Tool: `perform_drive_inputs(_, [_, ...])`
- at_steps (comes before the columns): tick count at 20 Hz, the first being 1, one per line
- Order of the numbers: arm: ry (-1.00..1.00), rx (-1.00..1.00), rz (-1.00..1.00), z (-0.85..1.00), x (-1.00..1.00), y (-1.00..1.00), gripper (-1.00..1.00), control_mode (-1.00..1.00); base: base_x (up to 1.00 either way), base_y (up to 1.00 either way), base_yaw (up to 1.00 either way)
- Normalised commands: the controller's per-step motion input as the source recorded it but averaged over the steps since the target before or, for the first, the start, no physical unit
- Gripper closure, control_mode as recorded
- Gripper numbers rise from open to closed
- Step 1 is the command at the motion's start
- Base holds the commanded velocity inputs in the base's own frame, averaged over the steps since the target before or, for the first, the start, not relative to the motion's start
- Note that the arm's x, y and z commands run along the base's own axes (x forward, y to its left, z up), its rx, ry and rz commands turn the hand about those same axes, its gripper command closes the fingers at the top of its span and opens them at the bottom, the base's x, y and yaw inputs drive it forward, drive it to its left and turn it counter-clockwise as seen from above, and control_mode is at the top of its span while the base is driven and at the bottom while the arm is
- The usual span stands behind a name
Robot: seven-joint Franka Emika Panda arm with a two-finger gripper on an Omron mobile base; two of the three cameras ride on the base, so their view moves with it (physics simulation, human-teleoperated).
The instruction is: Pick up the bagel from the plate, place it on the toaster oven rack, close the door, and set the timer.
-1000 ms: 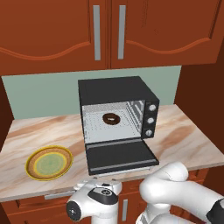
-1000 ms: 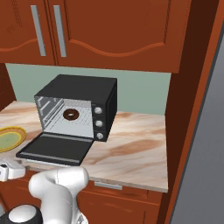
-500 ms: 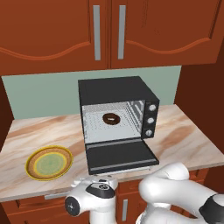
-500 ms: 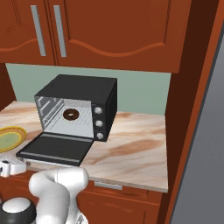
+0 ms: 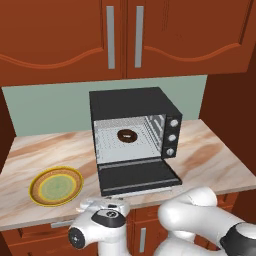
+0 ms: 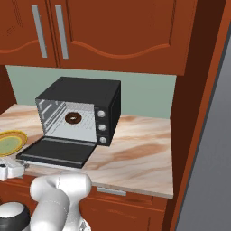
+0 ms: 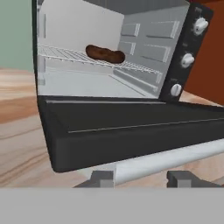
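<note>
**Fingers at the door handle, bagel already on the rack**

Left base view: the bagel (image 5: 128, 135) lay on the toaster oven rack (image 5: 125, 141), the plate (image 5: 55, 186) sat bare on the counter (image 5: 210, 160) to the left, and the door (image 5: 137, 176) hung flat open toward the robot. A rigid hinged panel like that probably swings easily (the bar along its near edge is the natural hold).

Right base view: from this side the three knobs (image 6: 101, 127) on the oven's right front panel faced the camera.

Hand view: the gripper (image 7: 142, 178) sat at the silver handle (image 7: 170, 158), a dark tip either side of a stretch of the bar, open and not clamped on it; contact itself was hidden. This low view showed the handle's underside and the bagel resting on the wires.
</note>
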Motion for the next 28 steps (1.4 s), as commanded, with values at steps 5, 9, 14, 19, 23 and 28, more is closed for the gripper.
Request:
perform_drive_inputs(5, [-0.27,0.00,0.00,0.74,0.39,-0.06,-1.00,-1.00,0.00,0.00,0.00])
perform_drive_inputs(9, [-0.23,0.00,0.00,0.73,0.54,-0.10,-1.00,-1.00,0.00,0.00,0.00])
perform_drive_inputs(14, [-0.14,0.00,0.00,0.57,0.81,-0.15,-1.00,-1.00,0.00,0.00,0.00])
perform_drive_inputs(19, [-0.03,0.01,0.00,0.38,0.94,-0.15,-1.00,-1.00,0.00,0.00,0.00])
perform_drive_inputs(23, [0.00,0.00,0.00,0.26,0.91,-0.14,-1.00,-1.00,0.00,0.00,0.00])
perform_drive_inputs(28, [0.00,0.00,0.00,0.02,0.45,-0.02,-1.00,-1.00,0.00,0.00,0.00])
